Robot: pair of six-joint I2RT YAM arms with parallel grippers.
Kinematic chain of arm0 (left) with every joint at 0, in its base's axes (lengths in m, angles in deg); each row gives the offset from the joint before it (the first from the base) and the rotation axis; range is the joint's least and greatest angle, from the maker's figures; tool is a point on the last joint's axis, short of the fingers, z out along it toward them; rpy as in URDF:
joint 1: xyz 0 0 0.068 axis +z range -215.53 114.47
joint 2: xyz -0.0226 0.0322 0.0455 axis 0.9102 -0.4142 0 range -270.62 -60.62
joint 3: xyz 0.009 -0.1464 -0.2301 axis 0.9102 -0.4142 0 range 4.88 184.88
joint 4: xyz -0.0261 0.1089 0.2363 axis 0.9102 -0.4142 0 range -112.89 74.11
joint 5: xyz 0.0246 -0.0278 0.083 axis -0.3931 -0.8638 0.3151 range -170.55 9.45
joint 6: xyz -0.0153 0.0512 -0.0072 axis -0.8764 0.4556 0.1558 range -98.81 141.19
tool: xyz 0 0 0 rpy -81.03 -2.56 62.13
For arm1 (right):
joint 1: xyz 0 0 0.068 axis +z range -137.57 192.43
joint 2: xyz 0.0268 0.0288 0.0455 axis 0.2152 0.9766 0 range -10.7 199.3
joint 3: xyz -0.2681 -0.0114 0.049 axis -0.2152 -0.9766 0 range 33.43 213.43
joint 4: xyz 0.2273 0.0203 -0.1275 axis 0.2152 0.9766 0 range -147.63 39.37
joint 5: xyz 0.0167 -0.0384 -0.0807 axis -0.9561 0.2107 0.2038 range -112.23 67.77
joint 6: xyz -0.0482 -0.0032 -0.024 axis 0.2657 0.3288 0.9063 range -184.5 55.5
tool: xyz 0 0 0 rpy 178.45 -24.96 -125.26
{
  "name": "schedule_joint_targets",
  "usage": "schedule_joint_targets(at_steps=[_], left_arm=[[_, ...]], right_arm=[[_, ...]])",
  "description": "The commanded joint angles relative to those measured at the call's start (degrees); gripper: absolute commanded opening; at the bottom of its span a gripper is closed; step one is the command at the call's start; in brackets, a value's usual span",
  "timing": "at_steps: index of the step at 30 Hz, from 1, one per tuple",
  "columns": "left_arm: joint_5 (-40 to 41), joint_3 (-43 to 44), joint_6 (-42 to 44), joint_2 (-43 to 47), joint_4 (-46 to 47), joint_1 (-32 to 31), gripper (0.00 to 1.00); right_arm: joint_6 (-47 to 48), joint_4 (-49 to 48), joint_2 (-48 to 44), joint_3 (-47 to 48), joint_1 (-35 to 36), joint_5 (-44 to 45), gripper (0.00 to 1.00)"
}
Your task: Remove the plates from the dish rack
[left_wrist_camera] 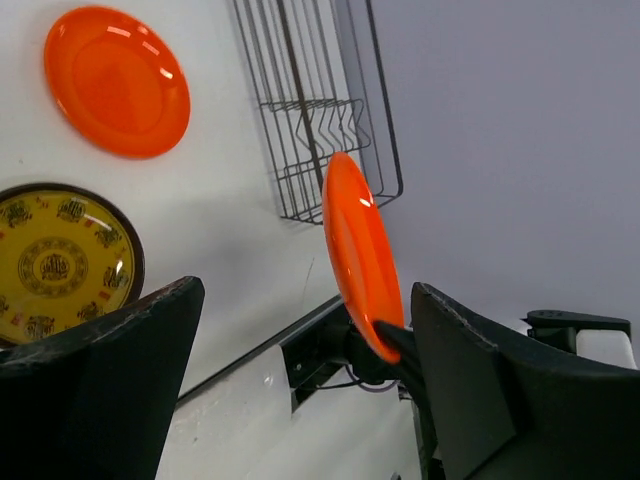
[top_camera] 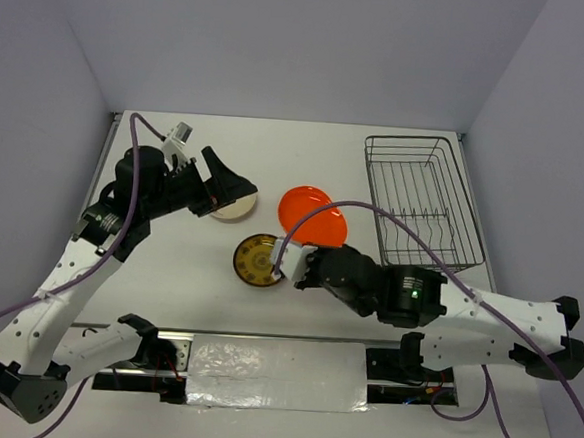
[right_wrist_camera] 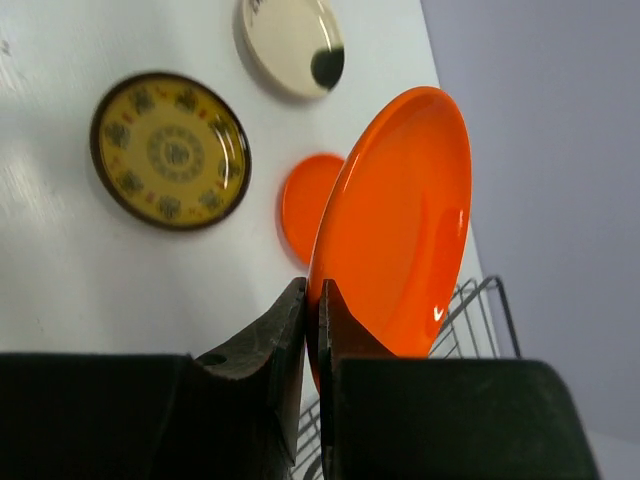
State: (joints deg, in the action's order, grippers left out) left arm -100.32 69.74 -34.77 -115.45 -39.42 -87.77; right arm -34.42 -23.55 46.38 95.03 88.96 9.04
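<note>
Top view, left gripper: we are seeing the left gripper (top_camera: 232, 190) hanging over the cream plate (top_camera: 240, 212), with its fingers standing apart.
Top view, right gripper: the right gripper (top_camera: 295, 251) is pinching the held orange plate (top_camera: 323, 228) by its edge, above the surface (top_camera: 356, 163).
Top view, other plates: the flat orange plate (top_camera: 301, 202) is lying just behind the held one, and the yellow plate (top_camera: 257, 260) is lying beside the right gripper.
Top view, dish rack: the dish rack (top_camera: 408, 140) is sitting at the far right of the surface.
Left wrist view: we are looking between the left gripper's (left_wrist_camera: 300, 390) wide-open fingers (left_wrist_camera: 100, 380). The held orange plate (left_wrist_camera: 360, 255) is standing on its edge, with the dish rack (left_wrist_camera: 320, 110) behind it.
Right wrist view: the right gripper (right_wrist_camera: 313, 330) is squeezing the held orange plate's (right_wrist_camera: 400, 220) rim. The yellow plate (right_wrist_camera: 170, 150) and the cream plate (right_wrist_camera: 293, 45), with its dark spot, are lying flat.
</note>
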Motion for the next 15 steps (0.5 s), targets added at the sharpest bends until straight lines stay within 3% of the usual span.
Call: schedule_joint_targets(at_steps=[1, 7, 10, 11, 13, 14, 15], left_arm=[[-0.5, -0.7, -2.3, -2.1, -1.3, -0.8, 0.97], [0.4, -3.1, -2.5, -4.1, 0.1, -2.2, 0.85], [1.2, -2.9, -2.0, -5.1, 0.1, -2.4, 0.59], [1.7, -2.7, -1.3, -5.3, -0.5, -2.5, 0.31], [3.9, -2.7, -0.7, -5.6, -1.7, -2.5, 0.15], [4.8, -2.7, -0.1, -5.7, -1.8, -2.4, 0.00], [5.7, -2.8, 0.2, -5.9, -1.7, -2.5, 0.00]], right_arm=[[5.9, -11.8, 4.1, 3.7, 4.8, 7.6, 0.00], [9.5, -16.1, 13.7, 10.3, 5.6, 5.6, 0.00], [10.9, -19.6, 16.8, 11.5, 5.6, 7.7, 0.00], [11.4, -21.0, 17.3, 10.9, 5.6, 9.1, 0.00], [12.4, -24.8, 17.8, 9.7, 5.6, 12.5, 0.03], [12.0, -25.9, 17.8, 8.2, 5.5, 13.2, 0.16], [10.6, -28.1, 17.6, 7.2, 5.4, 14.1, 0.59]])
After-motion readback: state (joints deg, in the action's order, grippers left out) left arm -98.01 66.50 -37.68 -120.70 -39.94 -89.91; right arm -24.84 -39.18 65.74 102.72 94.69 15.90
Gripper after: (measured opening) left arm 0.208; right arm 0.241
